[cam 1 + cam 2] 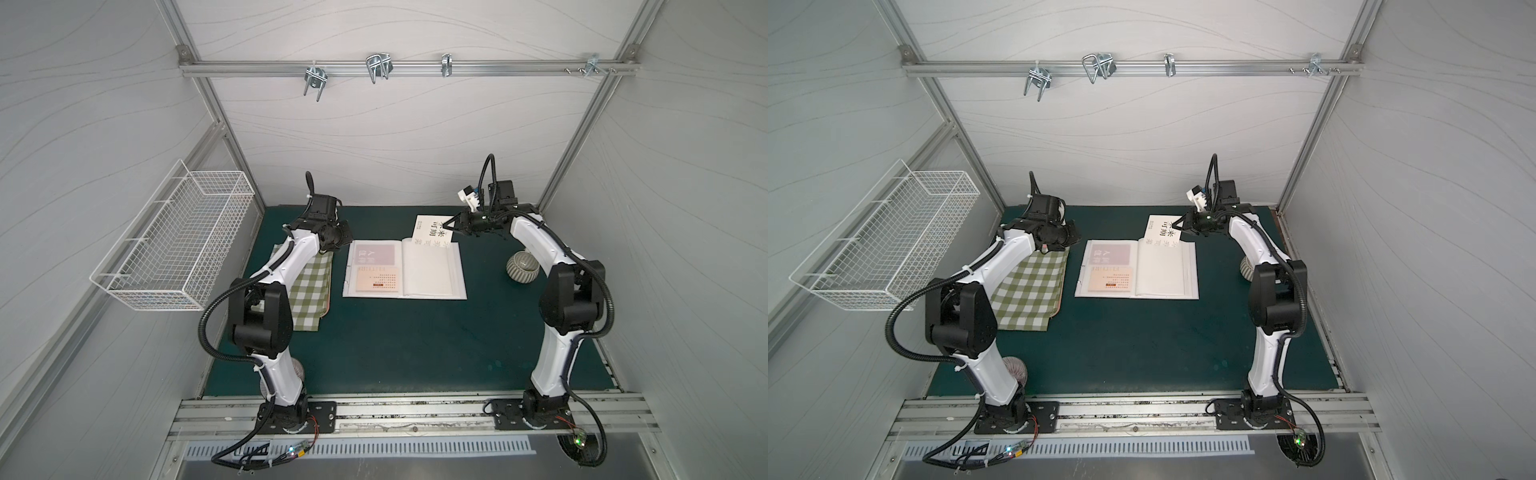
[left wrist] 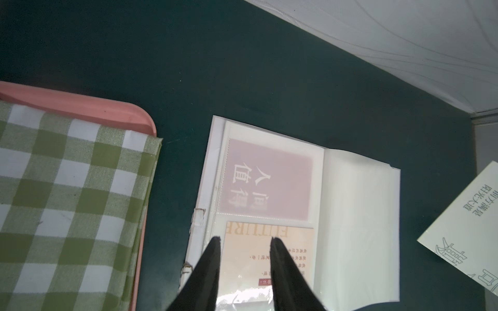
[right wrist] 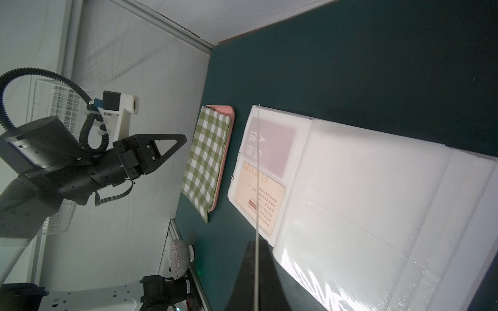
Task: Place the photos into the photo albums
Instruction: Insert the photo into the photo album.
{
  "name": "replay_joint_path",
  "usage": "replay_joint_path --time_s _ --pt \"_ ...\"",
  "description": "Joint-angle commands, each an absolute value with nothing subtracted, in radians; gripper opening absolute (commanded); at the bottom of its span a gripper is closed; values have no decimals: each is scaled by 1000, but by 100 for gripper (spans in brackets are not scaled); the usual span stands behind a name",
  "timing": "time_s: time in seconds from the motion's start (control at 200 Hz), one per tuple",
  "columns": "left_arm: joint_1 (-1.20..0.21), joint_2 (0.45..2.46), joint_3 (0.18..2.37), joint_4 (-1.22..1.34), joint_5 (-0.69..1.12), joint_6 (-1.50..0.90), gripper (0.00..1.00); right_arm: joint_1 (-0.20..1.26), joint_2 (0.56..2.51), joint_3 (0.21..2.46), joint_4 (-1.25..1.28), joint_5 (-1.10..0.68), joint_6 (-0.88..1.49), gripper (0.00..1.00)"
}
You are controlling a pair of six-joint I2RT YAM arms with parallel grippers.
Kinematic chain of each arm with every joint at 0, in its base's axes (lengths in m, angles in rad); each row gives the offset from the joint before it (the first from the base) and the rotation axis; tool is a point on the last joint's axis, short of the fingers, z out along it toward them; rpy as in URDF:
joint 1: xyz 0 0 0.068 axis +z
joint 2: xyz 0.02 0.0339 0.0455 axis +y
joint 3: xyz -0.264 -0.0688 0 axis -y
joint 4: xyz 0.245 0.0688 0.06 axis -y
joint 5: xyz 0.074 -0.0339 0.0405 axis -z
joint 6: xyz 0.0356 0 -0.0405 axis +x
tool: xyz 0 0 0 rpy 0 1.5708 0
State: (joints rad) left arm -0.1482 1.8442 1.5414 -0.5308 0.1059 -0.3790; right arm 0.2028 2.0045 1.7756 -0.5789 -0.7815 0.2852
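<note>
Likely a lab: panelled aluminium frame (image 1: 415,67).

Grey panel walls (image 1: 374,137), white wire basket (image 1: 174,241), green tabletop (image 1: 395,345)

The photo album (image 3: 350,175) is sleeved in glossy clear plastic; the checked cloth (image 2: 67,188) looks matt and woven.

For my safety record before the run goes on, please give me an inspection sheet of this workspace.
Surface: dark green mat, flat.
Job's things: photo album lies open; pink card and orange card sleeved in its left page; white card held at its far right corner.
Clutter: checked cloth on pink tray; ribbed bowl; striped bowl behind left arm.
Grippers: left gripper open, empty; right gripper shut on white card.
Cables: black conduits along both arms; loose wires at front rail.
Surroundings: wire basket, metal hooks, white walls.
</note>
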Motion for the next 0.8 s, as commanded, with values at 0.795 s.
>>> replay_joint_path --time_s 0.795 --pt "-130 2141 1689 -641 158 -347 35 300 2338 2039 -759 -639 259 0"
